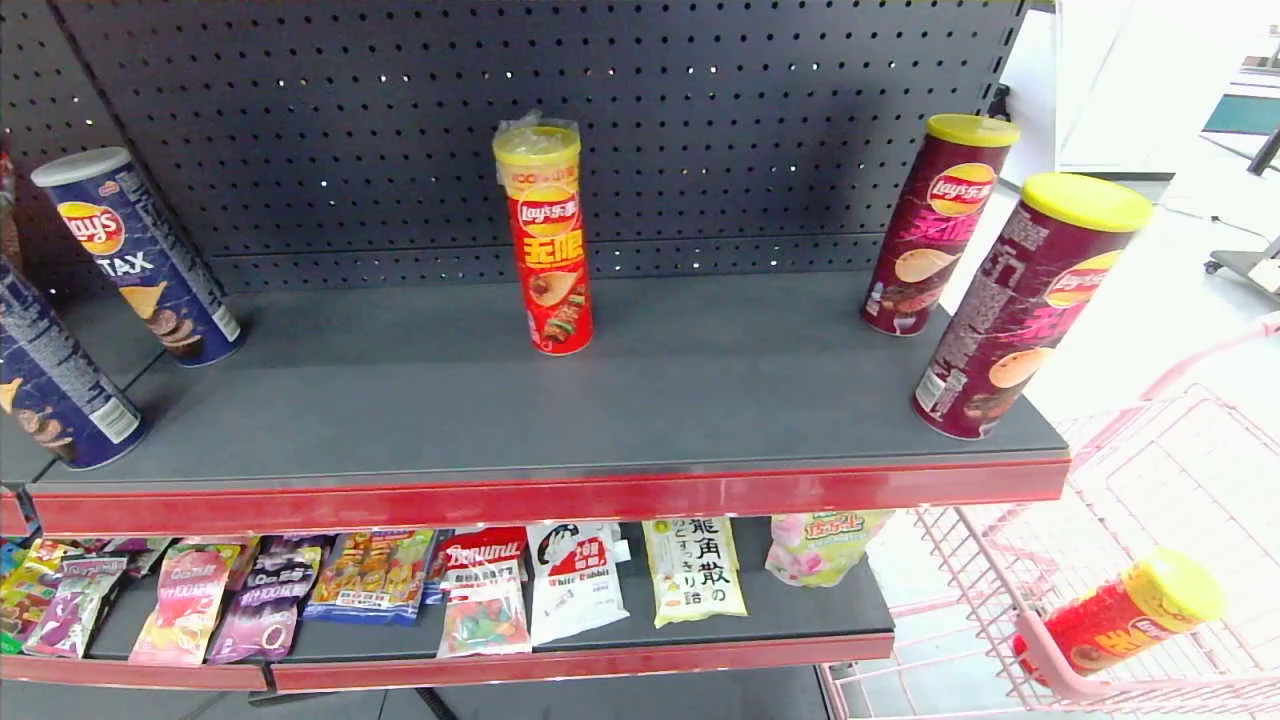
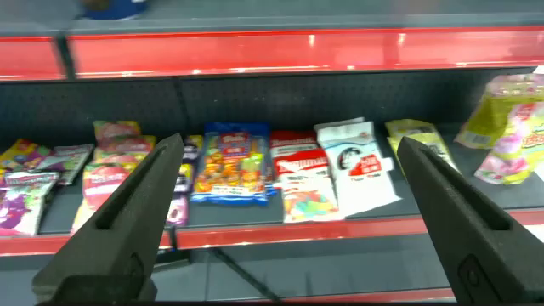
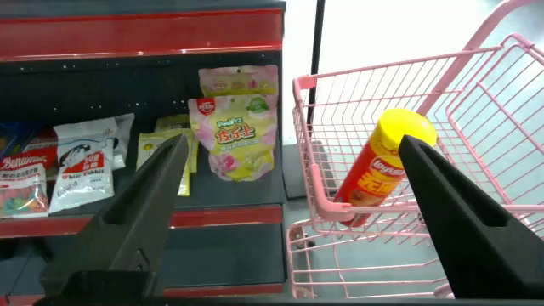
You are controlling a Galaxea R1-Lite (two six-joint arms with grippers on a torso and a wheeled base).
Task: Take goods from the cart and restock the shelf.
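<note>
A red chip can with a yellow lid lies tilted in the pink cart to the right of the shelf. On the upper shelf stand a red can, two maroon cans and two blue cans. My right gripper is open, low in front of the shelf's right end, facing the cart. My left gripper is open, low in front of the lower shelf, with nothing between its fingers.
The lower shelf holds a row of snack bags, among them a white bag and a pink-green bag. A perforated dark back panel rises behind the upper shelf.
</note>
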